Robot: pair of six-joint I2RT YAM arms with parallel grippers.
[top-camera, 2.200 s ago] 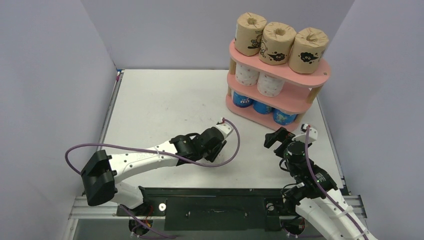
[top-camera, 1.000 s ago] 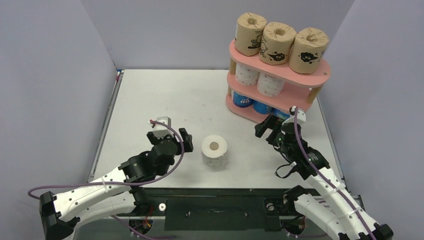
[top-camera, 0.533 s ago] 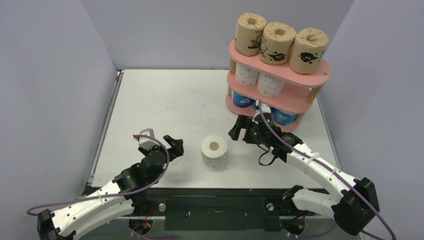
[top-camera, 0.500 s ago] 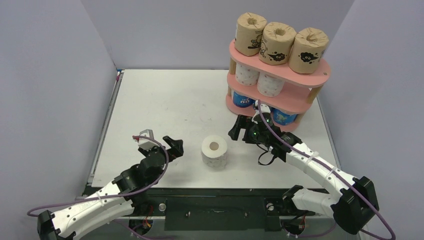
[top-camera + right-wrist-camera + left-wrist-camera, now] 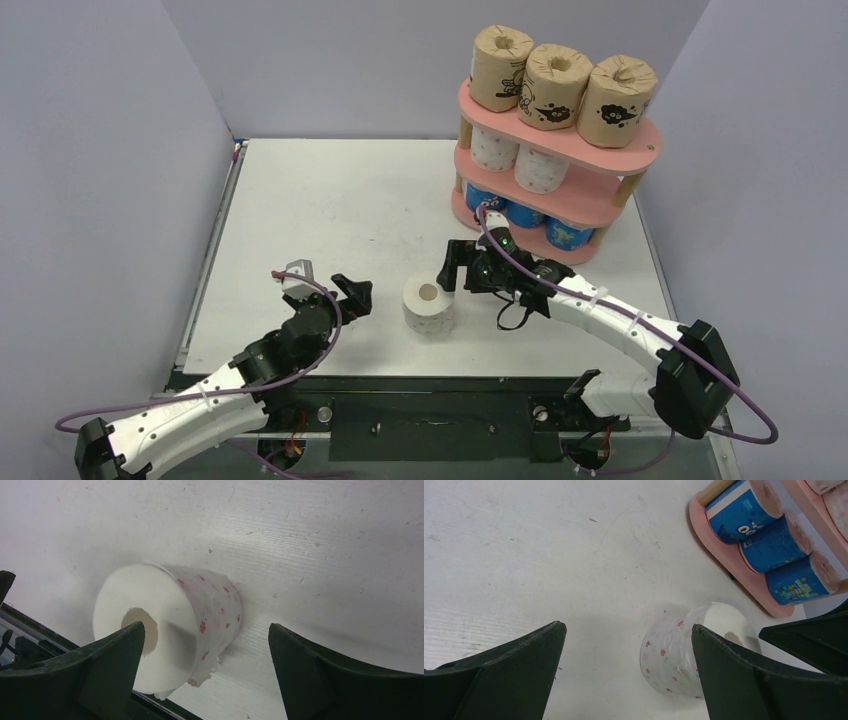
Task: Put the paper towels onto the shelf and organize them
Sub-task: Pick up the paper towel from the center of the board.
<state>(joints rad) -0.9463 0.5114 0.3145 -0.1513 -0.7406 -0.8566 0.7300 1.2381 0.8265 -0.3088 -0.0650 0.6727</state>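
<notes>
One white paper towel roll with pink dots [image 5: 428, 305] stands on end on the table, apart from the pink shelf [image 5: 585, 150]. My right gripper [image 5: 455, 268] is open just right of it; in the right wrist view the roll [image 5: 165, 625] lies partly between the wide jaws [image 5: 205, 675], near the left finger [image 5: 85, 680], ungripped. My left gripper [image 5: 355, 295] is open to the roll's left, and the roll [image 5: 674, 660] shows beside its right finger [image 5: 749, 680]. On the shelf sit three brown rolls [image 5: 558, 85] on top, two white ones [image 5: 540, 168] in the middle and blue ones [image 5: 487, 200] below.
Grey walls close in the table on the left, back and right. The shelf's bottom board [image 5: 724, 560] with its blue rolls [image 5: 774, 542] lies just beyond the loose roll. The black rail [image 5: 420, 395] between the arm bases runs along the near edge.
The left gripper has drawn back toward the near left, leaving the roll standing free. The right arm has swung left from in front of the shelf up to the roll.
</notes>
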